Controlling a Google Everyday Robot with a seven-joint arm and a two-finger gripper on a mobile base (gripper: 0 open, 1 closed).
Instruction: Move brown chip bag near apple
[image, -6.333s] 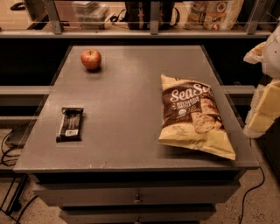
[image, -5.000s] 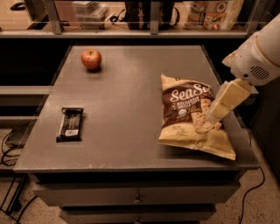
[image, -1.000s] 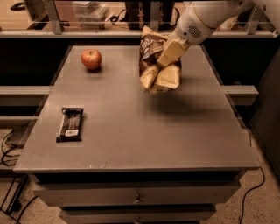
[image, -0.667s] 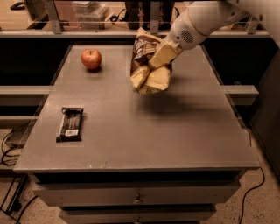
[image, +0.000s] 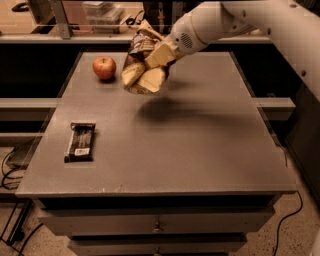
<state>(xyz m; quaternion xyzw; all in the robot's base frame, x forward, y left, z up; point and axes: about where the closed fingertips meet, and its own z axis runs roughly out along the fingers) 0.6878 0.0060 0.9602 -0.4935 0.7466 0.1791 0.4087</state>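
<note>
The yellow and brown chip bag (image: 140, 55) hangs crumpled in the air above the table, held by my gripper (image: 146, 70), which is shut on its lower part. The white arm reaches in from the upper right. The red apple (image: 104, 67) sits on the grey table (image: 200, 150) at the far left, just left of the bag and a short gap from it. The bag's shadow falls on the table below and to the right of it.
A small black bar wrapper (image: 80, 141) lies near the table's left edge. Drawers (image: 158, 226) run under the table's front. A shelf with clutter stands behind the table. Cables lie on the floor at the left and right.
The bag, which lay on the table's right side, has been picked up and carried left across the table; over the last second it moved further left toward the apple.
</note>
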